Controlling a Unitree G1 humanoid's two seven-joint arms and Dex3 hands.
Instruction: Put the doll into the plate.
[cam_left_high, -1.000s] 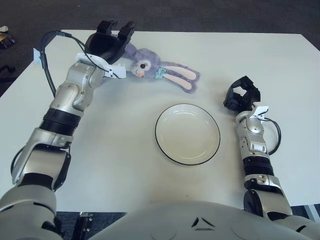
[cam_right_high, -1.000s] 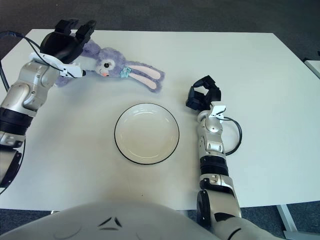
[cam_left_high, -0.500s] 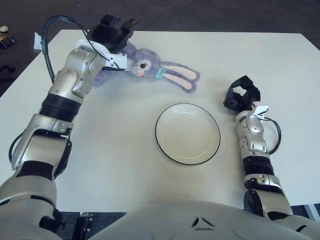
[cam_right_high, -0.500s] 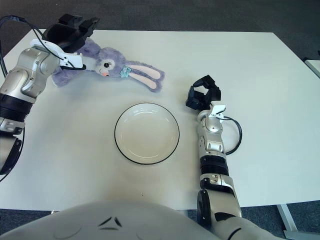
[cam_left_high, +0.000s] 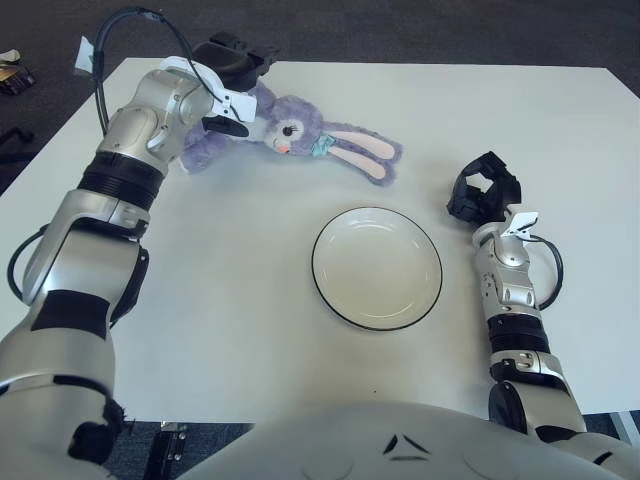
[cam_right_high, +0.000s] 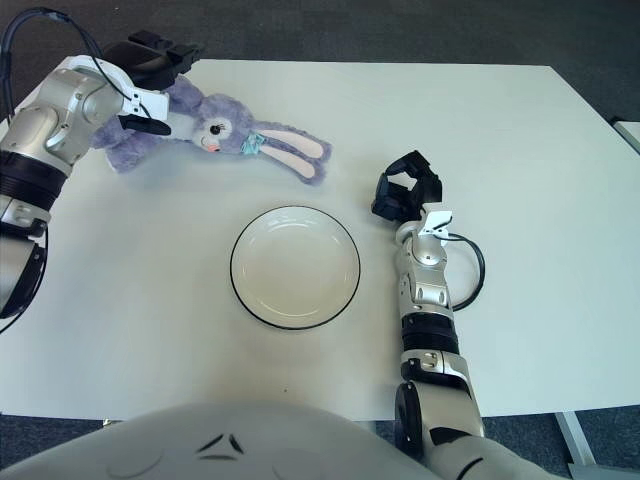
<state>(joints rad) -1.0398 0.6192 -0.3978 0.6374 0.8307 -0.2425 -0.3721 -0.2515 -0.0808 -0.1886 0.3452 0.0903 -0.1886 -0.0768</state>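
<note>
White table (cam_left_high: 250, 330) fills most of both views, dark carpet around its far and left edges.

Left hand (cam_left_high: 232, 72) sits at the far-left part of the table, right over the doll's body/neck area; one dark finger reaches down beside the doll's head. The fingers are spread open, not clamping the plush.

Doll (cam_left_high: 290, 135) is a purple plush rabbit lying flat on the table, body to the left under the hand, face up, long pink-lined ears trailing right toward the middle. It lies on the far side of the plate, ear tips near the rim but apart from it.

Plate (cam_left_high: 325, 292) is white with a thin dark rim, round, roughly table centre. Nothing in it, so doll not yet placed.

Right hand (cam_left_high: 483, 193) shows to the right of the plate, fingers curled in, holding nothing. A black cable loops off its wrist.

Small object at the far-left edge on the carpet, too small to identify.
</note>
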